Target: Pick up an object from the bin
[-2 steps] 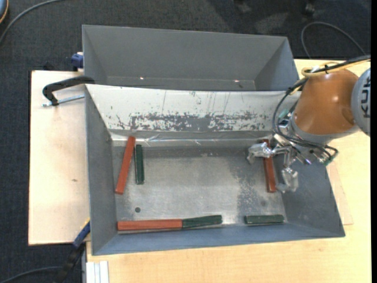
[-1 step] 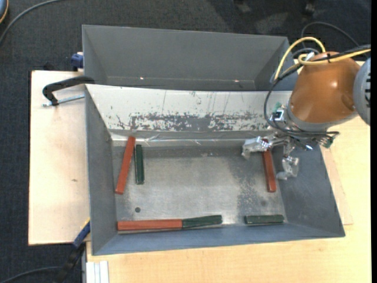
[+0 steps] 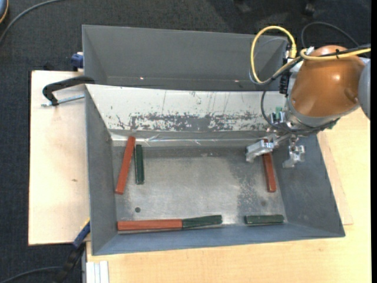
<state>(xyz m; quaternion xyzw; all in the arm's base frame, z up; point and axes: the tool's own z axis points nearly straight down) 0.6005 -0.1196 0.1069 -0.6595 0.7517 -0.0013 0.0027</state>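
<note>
Camera view from above, and I'm on the short orange-red flat stick, which lies on the floor of the grey metal bin at the view's right, running from back to front. Its far end sits right under my gripper, nearer the finger on the view's left than the other. The rest of it runs out toward the front, clear of the fingers. Those are spread apart, and I can see nothing pinched between them.

Counting now: three orange-red sticks in all. That's this one, a slanted orange-red stick at the left, and a long orange-red stick along the front wall.

Three dark green ones too. An upright-lying dark green stick is just beside the slanted one, and a front dark green stick lies end to end with the long one. A lone dark green stick lies at the front right. The orange wrist cover hangs above the gripper.
</note>
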